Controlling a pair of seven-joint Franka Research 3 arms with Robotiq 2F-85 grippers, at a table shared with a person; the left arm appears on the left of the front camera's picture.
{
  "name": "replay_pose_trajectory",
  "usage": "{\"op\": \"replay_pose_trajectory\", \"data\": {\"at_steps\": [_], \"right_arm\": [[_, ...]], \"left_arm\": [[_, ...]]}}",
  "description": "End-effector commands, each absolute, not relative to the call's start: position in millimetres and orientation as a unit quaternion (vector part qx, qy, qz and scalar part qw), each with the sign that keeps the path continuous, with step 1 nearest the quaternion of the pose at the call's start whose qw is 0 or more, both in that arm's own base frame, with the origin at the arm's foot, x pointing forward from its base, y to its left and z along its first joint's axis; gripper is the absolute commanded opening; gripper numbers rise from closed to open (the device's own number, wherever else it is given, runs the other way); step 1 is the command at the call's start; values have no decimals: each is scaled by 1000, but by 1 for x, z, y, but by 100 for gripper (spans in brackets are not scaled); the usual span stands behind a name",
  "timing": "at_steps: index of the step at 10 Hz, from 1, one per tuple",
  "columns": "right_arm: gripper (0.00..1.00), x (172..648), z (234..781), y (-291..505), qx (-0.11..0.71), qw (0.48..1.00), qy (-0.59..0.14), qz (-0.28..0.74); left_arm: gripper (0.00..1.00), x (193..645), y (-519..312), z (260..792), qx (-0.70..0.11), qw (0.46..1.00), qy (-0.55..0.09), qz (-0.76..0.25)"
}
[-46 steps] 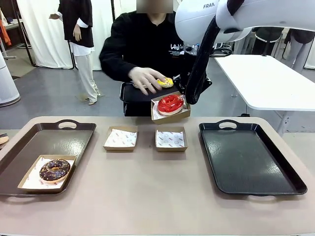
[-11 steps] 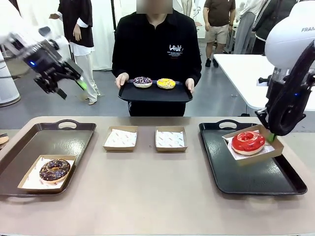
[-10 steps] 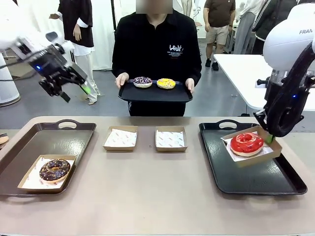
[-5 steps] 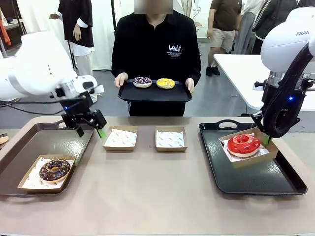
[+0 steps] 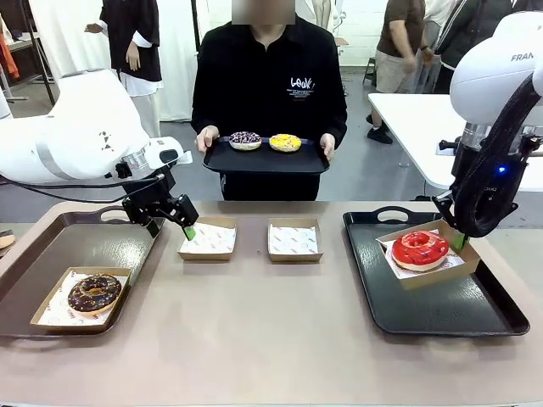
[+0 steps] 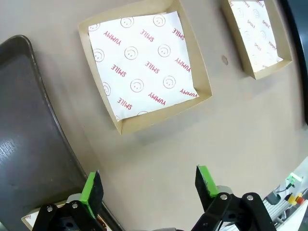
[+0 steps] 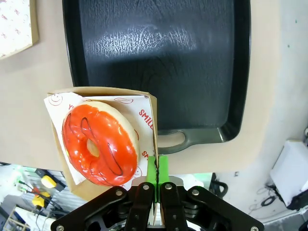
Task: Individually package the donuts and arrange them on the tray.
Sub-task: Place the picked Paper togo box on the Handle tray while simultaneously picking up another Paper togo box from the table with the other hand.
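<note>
1. The red donut sits in its carton, well above the right tray. The carton is tilted, and it hasn't touched down.
2. The right gripper is clamped tight on one thin wall of that carton. Nothing else is supporting it.
3. The chocolate donut is boxed on the left tray. The dark sprinkled donut and the yellow donut sit unboxed on the small tray the person holds.
4. The left gripper hangs spread wide and empty, just short of the nearer empty carton and close to the left tray's edge.
5. Trouble on the right: a one-wall pinch could let the cardboard flex, and the red donut could slide towards the low side.
6. Trouble on the left: a finger could land on the carton's rim and shove it away, or clip the left tray.
</note>
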State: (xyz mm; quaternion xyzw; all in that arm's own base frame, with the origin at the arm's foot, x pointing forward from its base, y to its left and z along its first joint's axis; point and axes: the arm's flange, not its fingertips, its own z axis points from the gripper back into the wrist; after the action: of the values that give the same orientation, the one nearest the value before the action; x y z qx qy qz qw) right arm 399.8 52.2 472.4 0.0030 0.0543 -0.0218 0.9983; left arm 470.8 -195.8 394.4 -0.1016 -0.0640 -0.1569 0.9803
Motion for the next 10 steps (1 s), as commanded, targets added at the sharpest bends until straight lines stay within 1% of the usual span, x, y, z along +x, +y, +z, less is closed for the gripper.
{"op": "replay_pose_trajectory", "data": {"at_steps": [1,8,9,10], "right_arm": [[1,399,474,51,-3,998,55,-20],[1,400,472,52,3,998,54,-22],[1,391,465,55,4,999,54,-6],[1,386,462,55,4,999,39,-7]], "left_arm": [[100,468,-195,393,-101,981,-53,-158],[100,470,-195,393,-101,981,-58,-157],[100,473,-194,398,-106,983,-53,-144],[100,478,-195,407,-114,986,-46,-116]]}}
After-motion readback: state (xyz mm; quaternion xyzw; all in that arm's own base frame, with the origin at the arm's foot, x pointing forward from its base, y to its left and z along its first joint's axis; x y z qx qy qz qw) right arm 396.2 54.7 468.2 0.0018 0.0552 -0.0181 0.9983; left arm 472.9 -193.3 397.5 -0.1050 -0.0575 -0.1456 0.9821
